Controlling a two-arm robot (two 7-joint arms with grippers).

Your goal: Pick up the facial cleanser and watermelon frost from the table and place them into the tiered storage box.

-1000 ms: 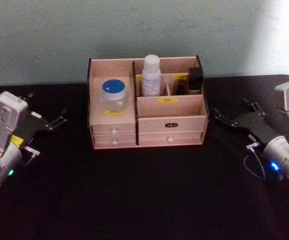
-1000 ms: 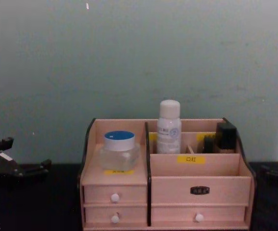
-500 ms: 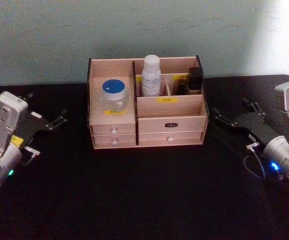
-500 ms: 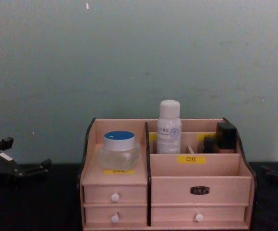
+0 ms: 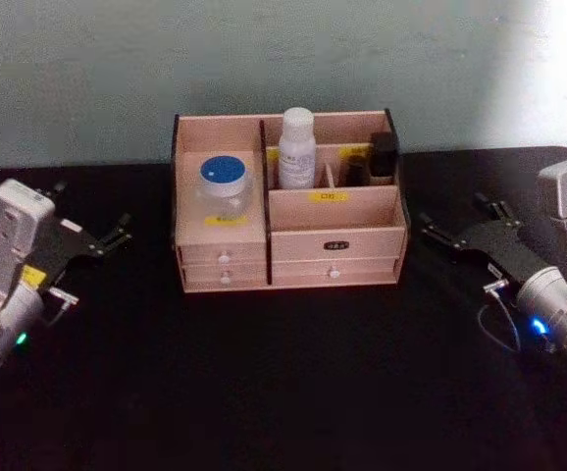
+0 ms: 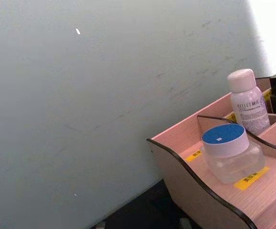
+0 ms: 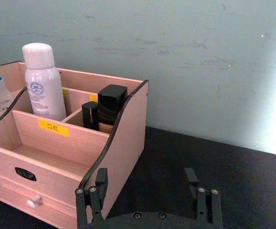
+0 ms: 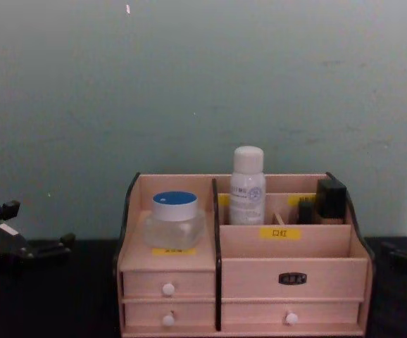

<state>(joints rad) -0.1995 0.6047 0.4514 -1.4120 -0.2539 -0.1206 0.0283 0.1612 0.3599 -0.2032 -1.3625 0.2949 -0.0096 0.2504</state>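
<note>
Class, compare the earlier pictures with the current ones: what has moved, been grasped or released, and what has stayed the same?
Nothing visibly changed. The left gripper and right gripper rest open on either side of the tiered storage box, with the blue-lidded jar and white bottle inside it.

Dim, soft-focus views; bright glare on the wall's right side

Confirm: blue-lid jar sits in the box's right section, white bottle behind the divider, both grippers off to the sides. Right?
Not quite. The blue-lid jar sits in the left section of the tiered storage box, as the head view shows. The white bottle stands in the back row, and the left gripper and right gripper flank the box.
</note>
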